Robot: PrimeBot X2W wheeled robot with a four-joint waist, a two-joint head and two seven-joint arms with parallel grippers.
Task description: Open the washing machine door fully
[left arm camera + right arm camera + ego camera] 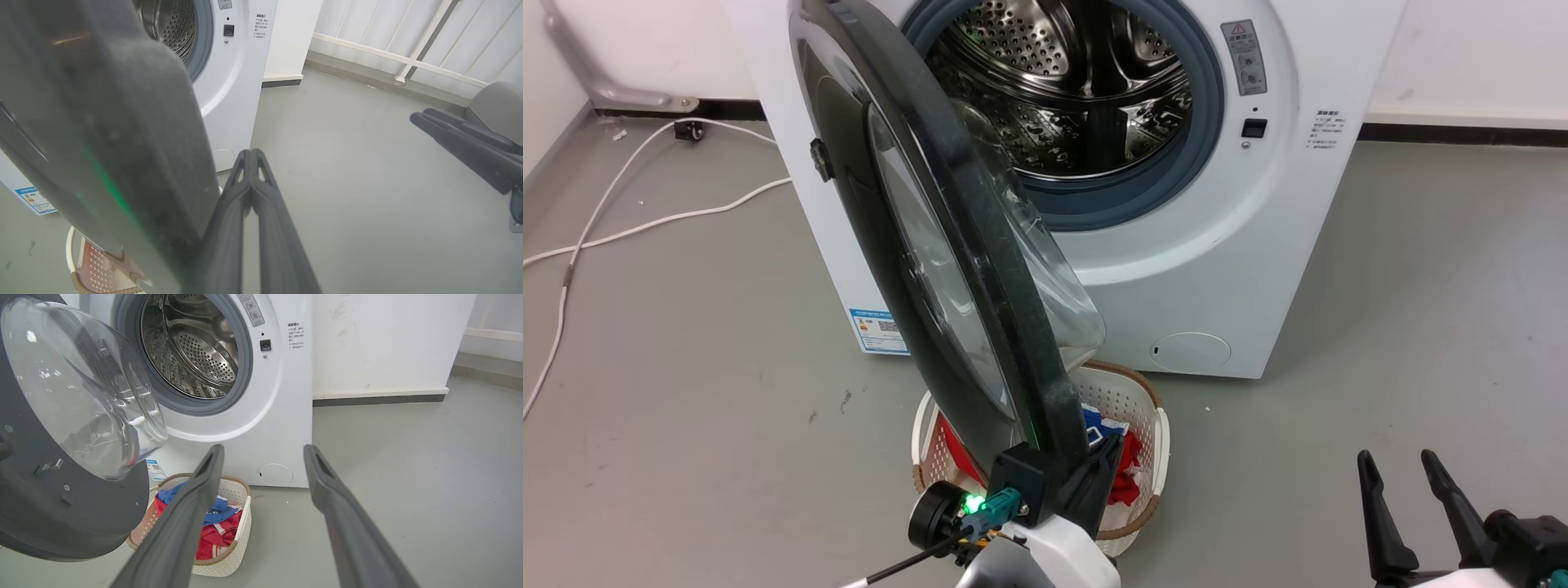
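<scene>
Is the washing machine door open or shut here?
Open: the washing machine door stands swung well out from the washing machine, leaving the steel drum exposed.

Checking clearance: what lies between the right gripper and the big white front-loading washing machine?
Bare grey floor, in the head view, from the right gripper to the washing machine; the white woven-rim laundry basket sits leftward, under the glossy black door.

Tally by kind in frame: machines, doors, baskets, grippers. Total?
washing machine: 1
washing machine door: 1
laundry basket: 1
grippers: 2 (left gripper, right gripper)
Total: 5
</scene>
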